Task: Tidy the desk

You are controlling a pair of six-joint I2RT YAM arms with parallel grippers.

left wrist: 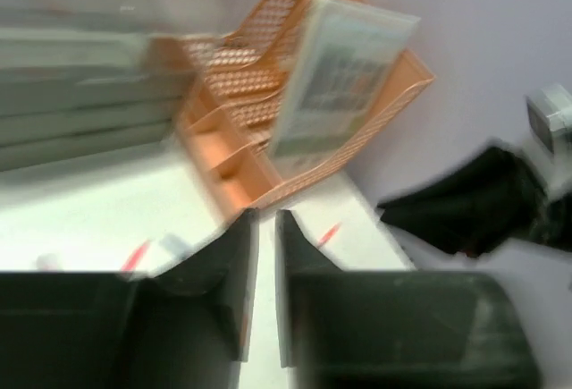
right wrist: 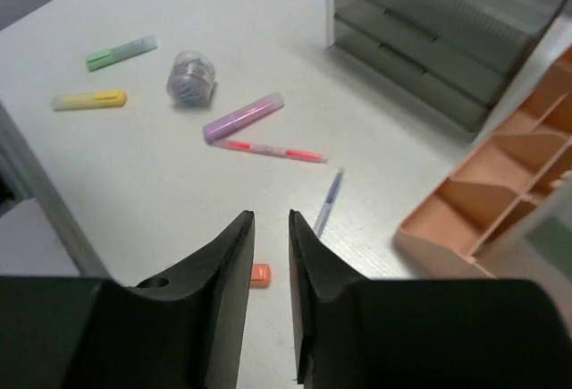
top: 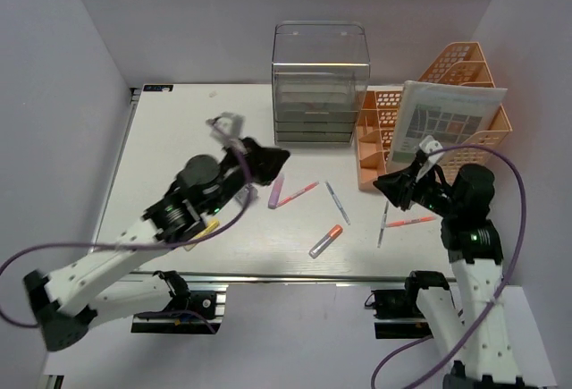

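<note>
The white desk holds scattered pens and markers. In the top view a purple highlighter, a pink pen, a blue pen and an orange-capped marker lie mid-desk. My left gripper hovers high above the purple highlighter. Its jaws are almost closed on nothing in the blurred left wrist view. My right gripper hangs over two more pens by the rack. It is nearly closed and empty in the right wrist view.
A clear drawer box stands at the back. An orange mesh rack holding a booklet stands at the back right. The right wrist view shows a green highlighter, a yellow highlighter and a small round jar.
</note>
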